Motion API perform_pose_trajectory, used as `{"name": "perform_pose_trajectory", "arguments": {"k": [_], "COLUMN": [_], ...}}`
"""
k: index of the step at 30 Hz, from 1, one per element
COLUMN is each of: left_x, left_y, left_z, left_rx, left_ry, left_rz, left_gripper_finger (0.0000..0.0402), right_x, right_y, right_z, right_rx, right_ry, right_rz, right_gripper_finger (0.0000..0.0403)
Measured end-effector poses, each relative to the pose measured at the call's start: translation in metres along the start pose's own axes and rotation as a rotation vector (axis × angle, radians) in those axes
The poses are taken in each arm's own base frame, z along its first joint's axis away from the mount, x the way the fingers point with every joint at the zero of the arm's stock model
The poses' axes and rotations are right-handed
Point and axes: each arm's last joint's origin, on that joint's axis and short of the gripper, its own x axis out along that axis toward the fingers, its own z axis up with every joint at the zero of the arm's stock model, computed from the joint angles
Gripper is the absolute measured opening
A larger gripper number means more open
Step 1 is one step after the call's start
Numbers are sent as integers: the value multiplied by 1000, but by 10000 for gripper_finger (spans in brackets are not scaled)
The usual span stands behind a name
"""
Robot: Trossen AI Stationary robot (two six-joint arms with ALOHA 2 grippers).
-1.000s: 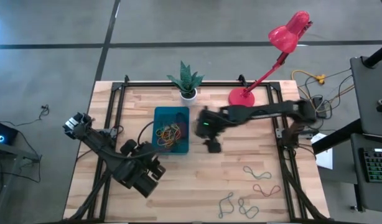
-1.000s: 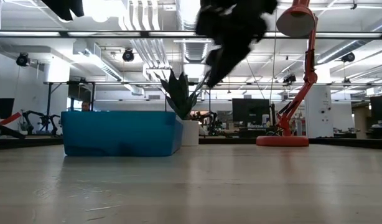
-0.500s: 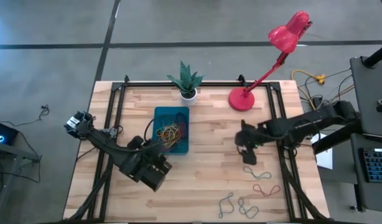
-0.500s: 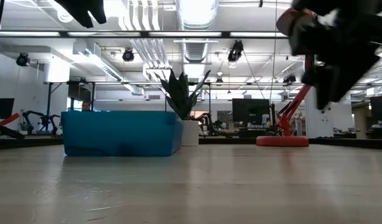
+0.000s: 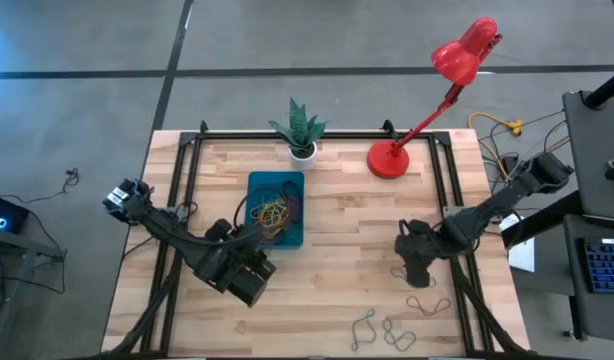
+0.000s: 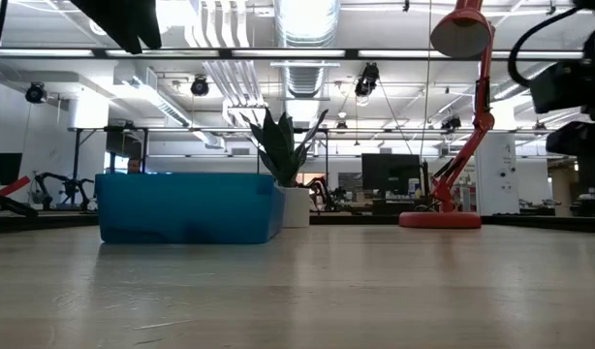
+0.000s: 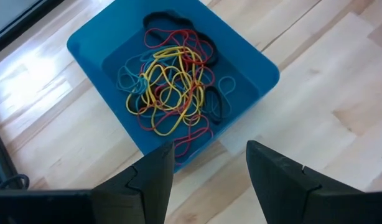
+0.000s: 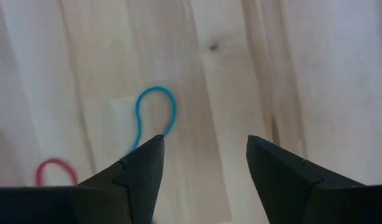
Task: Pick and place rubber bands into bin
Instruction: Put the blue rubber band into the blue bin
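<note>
Right end effector [image 5: 419, 272] half open, empty, above teal rubber band [image 8: 155, 116] on table [image 5: 337, 250] | red rubber band [image 8: 54, 170] just beside it | left end effector [image 5: 255, 262] parted, empty | bin [image 5: 297, 210] just ahead of it, tangled rubber bands [image 7: 175, 81] inside

My table [image 5: 327, 230], and what sits on it

I work over light wooden planks with black rails down both sides. The teal bin [image 5: 275, 238] rests left of centre, holding a tangle of rubber bands [image 5: 273, 211]. Behind it stands a white pot with a green plant [image 5: 301, 131], and the red lamp [image 5: 389, 158] has its base to the right of that. A few loose bands [image 5: 397, 310] lie on the front right planks.
</note>
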Motion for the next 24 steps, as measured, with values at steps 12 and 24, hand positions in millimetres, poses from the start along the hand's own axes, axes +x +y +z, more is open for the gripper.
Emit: {"name": "perform_pose_trajectory", "arguments": {"k": [12, 24], "left_x": [3, 3], "left_y": [0, -1], "left_z": [-2, -3], "left_rx": [8, 29], "left_ry": [9, 25], "left_rz": [2, -6], "left_gripper_finger": [184, 184], "right_x": [24, 42], "right_y": [30, 37], "right_z": [-23, -20], "right_rx": [-88, -16], "right_ry": [-42, -36], "right_rz": [-141, -145], "right_gripper_finger": [214, 203]}}
